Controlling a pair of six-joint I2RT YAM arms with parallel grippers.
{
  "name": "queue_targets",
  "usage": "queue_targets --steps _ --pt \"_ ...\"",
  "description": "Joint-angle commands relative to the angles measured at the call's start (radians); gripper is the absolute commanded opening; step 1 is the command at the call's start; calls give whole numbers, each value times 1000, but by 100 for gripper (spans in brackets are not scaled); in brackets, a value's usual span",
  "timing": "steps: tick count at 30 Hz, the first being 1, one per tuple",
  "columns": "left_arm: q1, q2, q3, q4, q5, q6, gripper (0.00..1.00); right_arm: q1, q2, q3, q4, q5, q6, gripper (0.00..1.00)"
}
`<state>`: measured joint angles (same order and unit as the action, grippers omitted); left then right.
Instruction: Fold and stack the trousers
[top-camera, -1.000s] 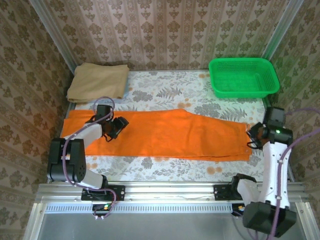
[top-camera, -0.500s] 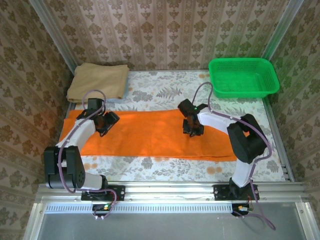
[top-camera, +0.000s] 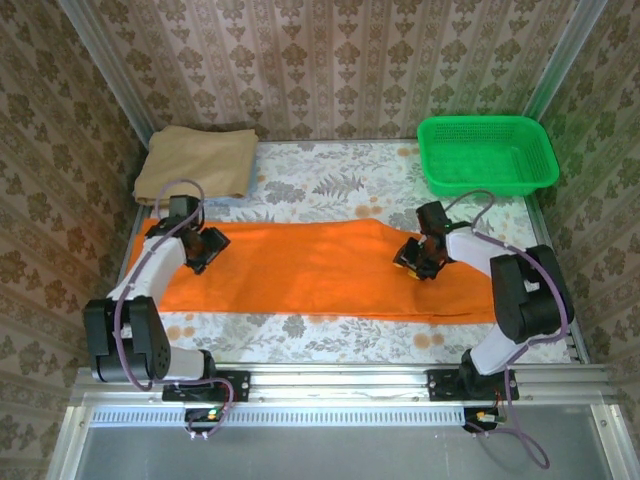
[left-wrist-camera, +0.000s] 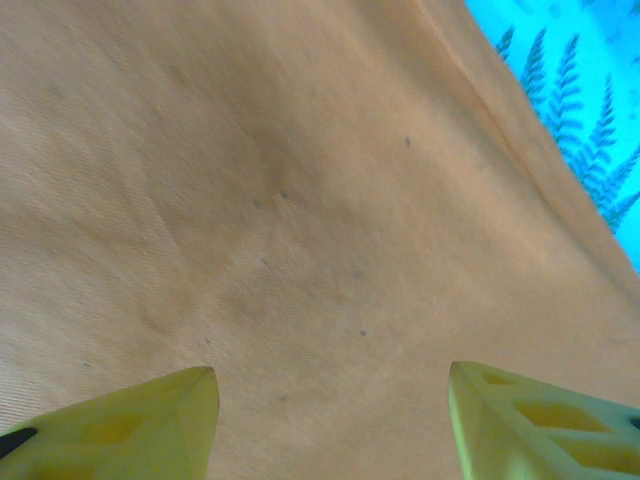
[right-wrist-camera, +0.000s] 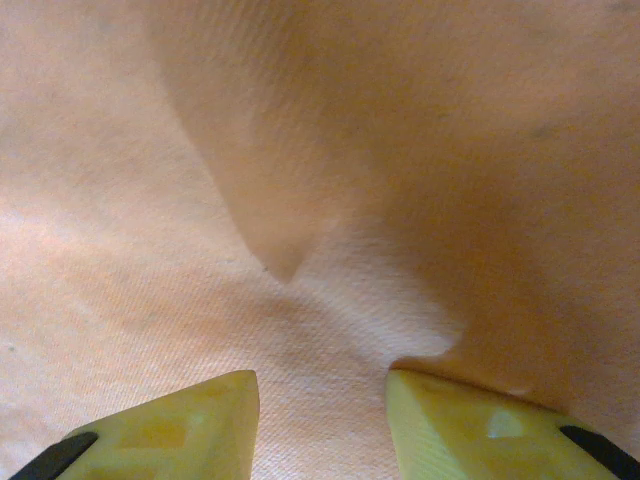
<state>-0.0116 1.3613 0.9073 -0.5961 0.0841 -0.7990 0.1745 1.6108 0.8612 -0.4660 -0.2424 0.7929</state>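
Note:
The orange trousers (top-camera: 300, 270) lie flat and lengthwise across the table, waist end at the right. My left gripper (top-camera: 205, 248) is raised over their left end. In the left wrist view its yellow fingers (left-wrist-camera: 130, 425) stand wide apart over smooth fabric (left-wrist-camera: 300, 200), so it is open with nothing between them. My right gripper (top-camera: 411, 258) is down on the right part of the trousers. Its fingers (right-wrist-camera: 170, 425) stand apart on the cloth (right-wrist-camera: 130, 200), and a raised fold (right-wrist-camera: 280, 190) climbs over the right finger.
A green plastic basket (top-camera: 487, 155) stands at the back right. A folded tan cloth (top-camera: 195, 163) lies at the back left. The floral table top (top-camera: 330, 185) shows behind the trousers and along their front edge. Side walls stand close to both arms.
The right arm swung in from the table's right edge to the trousers' middle, then back right toward the waist end. The left gripper rose and moved a little left and back along the leg end.

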Motion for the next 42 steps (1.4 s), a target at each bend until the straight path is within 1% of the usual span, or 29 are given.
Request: queue_targets --steps 1,3,5,6,8,9,11,13,15,17,18,20,21,23,26,29,31,34,35,37,38,41,42 --pt "18 -46 50 -44 1 26 62 -69 -101 -53 -187 65 -14 44" --pt "17 -52 54 -38 9 27 62 -122 -170 -77 -211 79 -18 43" --pt "18 -56 57 -29 16 28 62 -109 -253 -62 -248 148 -41 43" --pt "19 -56 59 -27 19 30 62 -68 -285 -43 -244 177 -60 43" --pt "21 -56 67 -29 26 36 62 41 -273 39 -283 280 -51 43" --pt "22 -56 71 -29 26 39 62 125 -235 102 -294 317 -48 43" --pt "26 -54 80 -40 20 50 62 280 -100 229 -301 372 -28 43" --pt "35 -51 89 -51 18 61 62 449 86 402 -310 437 -37 43" --pt "48 -48 98 -59 17 69 62 568 294 611 -374 490 -51 43" --pt "66 -42 116 -78 15 76 62 645 470 806 -432 492 -61 43" --pt "77 -41 125 -83 20 86 62 672 536 863 -439 491 -67 43" --pt "100 -37 141 -101 25 98 62 684 614 899 -444 457 -58 43" --pt "112 -37 149 -105 28 105 62 683 631 881 -432 437 -53 43" --pt "138 -35 159 -117 36 113 62 682 615 793 -412 441 -46 43" --pt "167 -33 169 -124 33 126 62 652 490 555 -315 414 -25 43" --pt "195 -15 187 -136 23 145 62 582 343 318 -228 347 0 43" --pt "215 8 204 -147 -2 164 62 543 268 225 -209 341 -13 43" --pt "254 59 247 -160 -25 201 61 523 245 206 -250 359 -71 43" --pt "264 78 266 -164 -33 222 60 522 245 205 -244 347 -83 43" --pt "292 129 320 -197 -84 265 58 522 243 205 -242 339 -94 44" --pt "311 157 349 -209 -73 289 57 522 239 205 -244 334 -102 44" --pt "338 273 473 -276 -79 423 57 523 196 194 -223 311 -118 45" --pt "340 320 523 -318 -95 452 56 524 175 183 -210 301 -119 45"
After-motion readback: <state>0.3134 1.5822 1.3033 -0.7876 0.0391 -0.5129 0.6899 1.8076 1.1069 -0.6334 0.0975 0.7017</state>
